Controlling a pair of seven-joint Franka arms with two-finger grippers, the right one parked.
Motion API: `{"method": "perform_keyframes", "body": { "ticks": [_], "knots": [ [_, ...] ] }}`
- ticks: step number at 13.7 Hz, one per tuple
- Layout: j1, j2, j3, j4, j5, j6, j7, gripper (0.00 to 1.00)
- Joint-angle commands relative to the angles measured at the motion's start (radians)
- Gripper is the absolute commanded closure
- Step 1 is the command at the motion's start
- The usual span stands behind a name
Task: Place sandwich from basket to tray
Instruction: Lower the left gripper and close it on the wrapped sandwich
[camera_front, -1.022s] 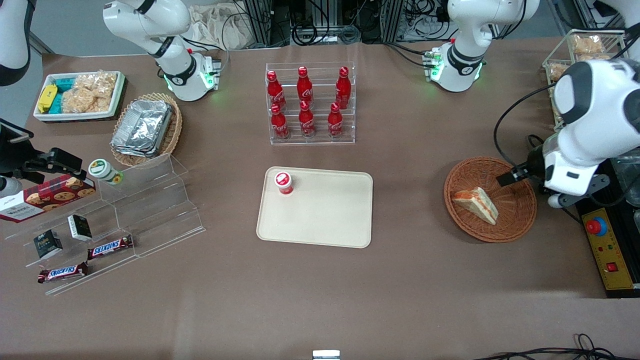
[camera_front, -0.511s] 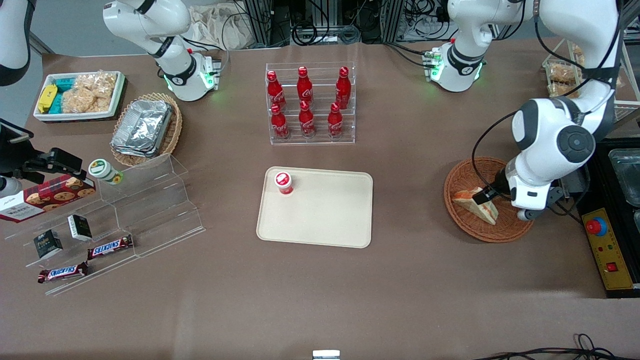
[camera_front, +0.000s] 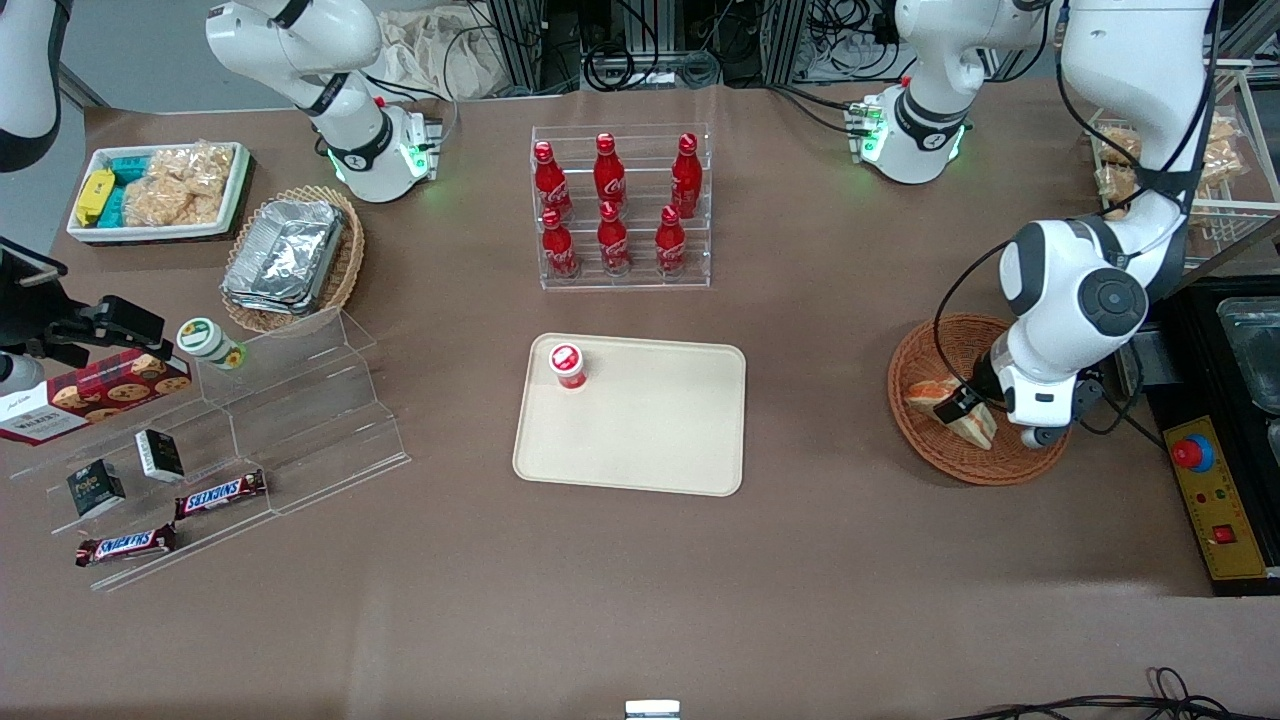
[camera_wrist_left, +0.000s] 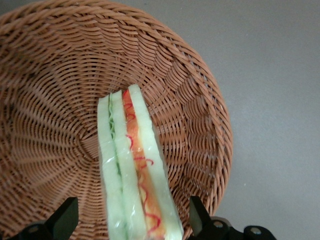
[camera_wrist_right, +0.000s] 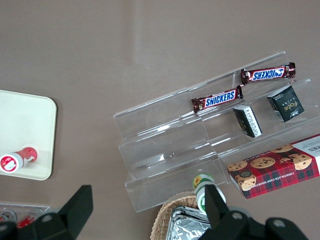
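Left wrist view: the gripper hangs directly over the sandwich, fingers spread wide, one fingertip on each side of the wedge and neither touching it.
Sandwich: a wrapped triangular wedge standing on edge in the basket, pale bread slices with a green layer and an orange-red layer facing up.
Front view: the basket sits toward the working arm's end of the table; the sandwich lies in it, partly hidden under the gripper.
Tray: the cream tray lies at the table's middle, well apart from the basket, with a small red-capped bottle standing in its far corner.
Step in hand: judged to be the descent to grasp.
Doing it well: lower straight down so the fingers straddle the bread faces, stop short of the wicker, then close gently; the soft bread would likely squash under a hard squeeze.
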Motion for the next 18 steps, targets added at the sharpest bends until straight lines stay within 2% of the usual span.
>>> {"method": "perform_keyframes", "body": {
  "ticks": [1,2,3,7,9,10,13,18],
  "knots": [
    [-0.007,0.028,0.006,-0.01,0.005,0.056,-0.033,0.0],
    [-0.007,0.036,0.006,-0.009,0.005,0.059,-0.033,0.0],
    [-0.007,0.037,0.006,-0.009,0.005,0.06,-0.035,0.06],
    [-0.004,0.031,0.007,-0.007,0.005,0.059,-0.047,0.56],
    [-0.004,0.03,0.007,-0.006,0.005,0.057,-0.047,0.75],
    [-0.004,0.024,0.009,0.0,0.005,0.051,-0.047,0.79],
    [-0.006,-0.027,0.01,0.032,0.008,-0.004,-0.038,0.82],
    [-0.009,-0.122,0.007,0.219,0.015,-0.326,-0.015,0.82]
  ]
}}
